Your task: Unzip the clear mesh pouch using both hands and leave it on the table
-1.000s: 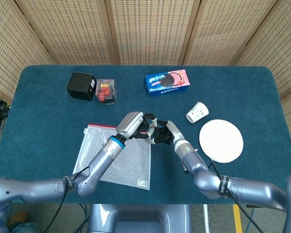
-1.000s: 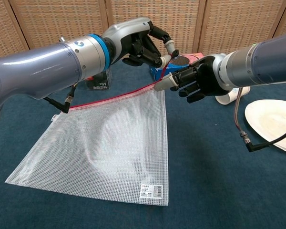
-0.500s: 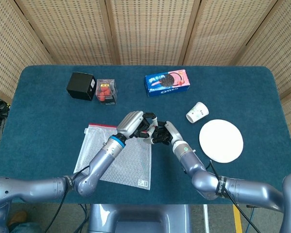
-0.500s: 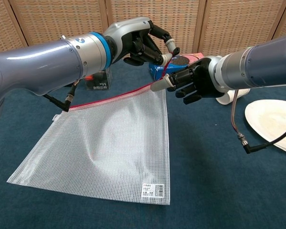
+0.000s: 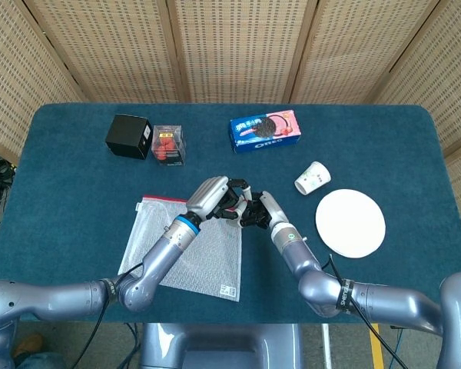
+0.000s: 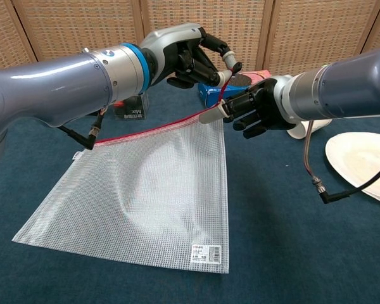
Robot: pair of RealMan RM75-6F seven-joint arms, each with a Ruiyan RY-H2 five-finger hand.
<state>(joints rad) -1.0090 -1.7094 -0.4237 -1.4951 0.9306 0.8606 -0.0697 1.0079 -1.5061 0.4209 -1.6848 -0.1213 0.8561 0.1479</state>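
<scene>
At frame centre, the right hand [image 6: 253, 114] pinches the mesh pouch [image 6: 145, 196] corner to anchor it while the left hand [image 6: 190, 57] grips the red zipper pull [image 6: 223, 85], ready to draw it.

L hand [image 5: 215, 196] & R hand [image 5: 259, 212] met at far-right corner of mesh pouch [image 5: 186, 247]; plate [image 5: 350, 223], cup [image 5: 312, 177] to right; Oreo box [image 5: 266, 131] far.

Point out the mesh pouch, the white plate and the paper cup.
mesh pouch [image 6: 145, 190]: chest view, middle of the mesh panel.
white plate [image 5: 350, 223]: head view, centre of the plate.
paper cup [image 5: 311, 177]: head view, side wall of the cup.
</scene>
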